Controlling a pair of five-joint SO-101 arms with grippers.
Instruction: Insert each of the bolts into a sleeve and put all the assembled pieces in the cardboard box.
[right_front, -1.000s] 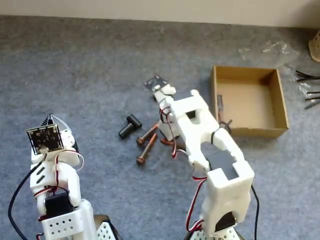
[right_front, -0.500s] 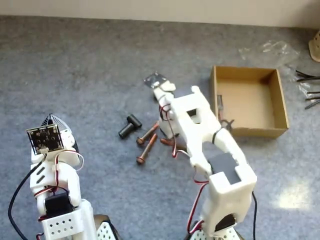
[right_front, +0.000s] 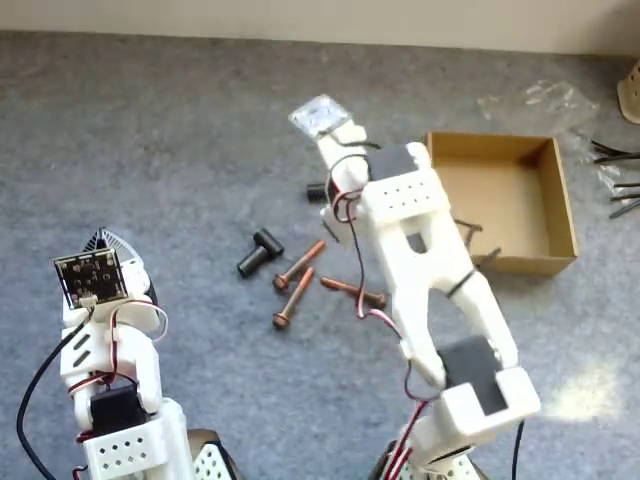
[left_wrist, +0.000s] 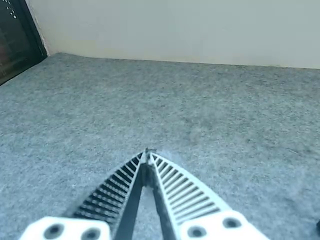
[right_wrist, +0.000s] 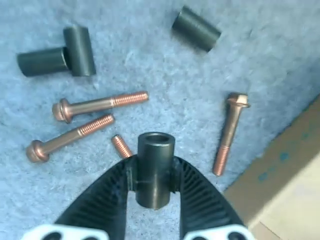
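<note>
Sleeve (right_wrist: 155, 150) pinched across its barrel by the right pincer (right_wrist: 152, 167), bore facing out and clear, apparently off the grey worktop (right_front: 150, 130) and close to the scattered bolts (right_wrist: 100, 105). Probably stiff, smooth and light, so likely a bit slippery. Mid-barrel grab like this probably the safe bet, both ends left free. As for the bolts: rigid, round, prone to rolling, best taken on the plain shank near the head with the threads left bare. Spare sleeves (right_wrist: 80, 50) loose nearby, two touching in an L, one apart. Off to the side, left pincer (left_wrist: 146, 157) pressed together on nothing. Just beside the right arm, cardboard box (right_front: 560, 200): no finished pieces on the visible floor, near corner hidden behind the arm.
</note>
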